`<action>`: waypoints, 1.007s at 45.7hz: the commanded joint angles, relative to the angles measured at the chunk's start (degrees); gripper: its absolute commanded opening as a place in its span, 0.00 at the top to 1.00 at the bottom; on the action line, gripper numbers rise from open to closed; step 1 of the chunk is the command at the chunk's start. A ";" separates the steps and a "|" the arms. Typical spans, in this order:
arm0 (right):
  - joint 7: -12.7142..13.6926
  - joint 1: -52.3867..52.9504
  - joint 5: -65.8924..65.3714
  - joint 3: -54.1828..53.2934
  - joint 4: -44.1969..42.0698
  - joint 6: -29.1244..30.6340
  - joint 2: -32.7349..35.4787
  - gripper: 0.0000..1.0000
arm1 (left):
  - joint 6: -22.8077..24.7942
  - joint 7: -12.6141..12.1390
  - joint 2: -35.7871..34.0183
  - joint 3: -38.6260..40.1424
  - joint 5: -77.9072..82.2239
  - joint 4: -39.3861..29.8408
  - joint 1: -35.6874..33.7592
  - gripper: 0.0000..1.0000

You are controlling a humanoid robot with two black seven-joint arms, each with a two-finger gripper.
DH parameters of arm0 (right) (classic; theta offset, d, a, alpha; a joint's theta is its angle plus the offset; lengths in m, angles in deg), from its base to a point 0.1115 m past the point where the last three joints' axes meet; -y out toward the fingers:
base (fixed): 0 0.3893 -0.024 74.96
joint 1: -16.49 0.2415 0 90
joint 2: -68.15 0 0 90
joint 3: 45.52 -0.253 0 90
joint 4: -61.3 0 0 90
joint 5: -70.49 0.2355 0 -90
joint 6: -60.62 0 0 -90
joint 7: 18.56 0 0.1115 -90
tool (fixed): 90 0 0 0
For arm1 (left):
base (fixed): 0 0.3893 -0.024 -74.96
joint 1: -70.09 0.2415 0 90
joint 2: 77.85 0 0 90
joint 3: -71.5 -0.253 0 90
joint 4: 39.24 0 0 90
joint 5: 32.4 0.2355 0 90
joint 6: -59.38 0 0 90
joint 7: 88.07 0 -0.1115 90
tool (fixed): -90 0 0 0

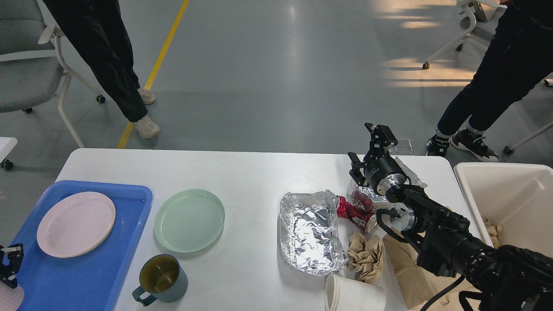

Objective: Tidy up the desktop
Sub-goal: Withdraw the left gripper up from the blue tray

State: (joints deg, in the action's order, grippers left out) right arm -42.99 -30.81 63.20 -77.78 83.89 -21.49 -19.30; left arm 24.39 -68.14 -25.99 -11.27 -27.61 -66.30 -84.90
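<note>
Item: large white rounded-corner tabletop (255, 172), spread beneath both my arms. My right claw (367, 149), fingers spread and empty, hovers over its far right clutter: crushed red can (355, 214) just nearer me. My left claw (9, 270): grip indiscernible.

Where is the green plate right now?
In the head view, the green plate lies on the left half of the desktop, just right of the blue tray, with the dark mug in front of it.

Left gripper (9, 263) cut off at the frame edge; paper cup (354, 296) partly cropped
</note>
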 commanded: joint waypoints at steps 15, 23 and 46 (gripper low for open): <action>0.00 0.02 -0.01 0.00 0.00 0.01 0.00 0.00 | -2.09 -0.07 0.17 -0.47 0.13 0.08 0.29 0.90; 0.00 -0.07 -0.01 0.00 0.00 0.01 0.00 0.00 | -7.27 -0.16 0.87 -0.64 0.13 -0.01 0.29 0.64; 0.00 0.02 -0.01 0.00 0.00 0.01 0.00 0.00 | 0.00 -0.16 1.31 -4.32 0.48 -13.27 -13.40 0.04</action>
State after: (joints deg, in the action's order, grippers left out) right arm -42.99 -30.82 63.20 -77.78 83.88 -21.51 -19.30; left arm 21.17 -68.29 -24.55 -12.36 -27.23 -72.58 -89.38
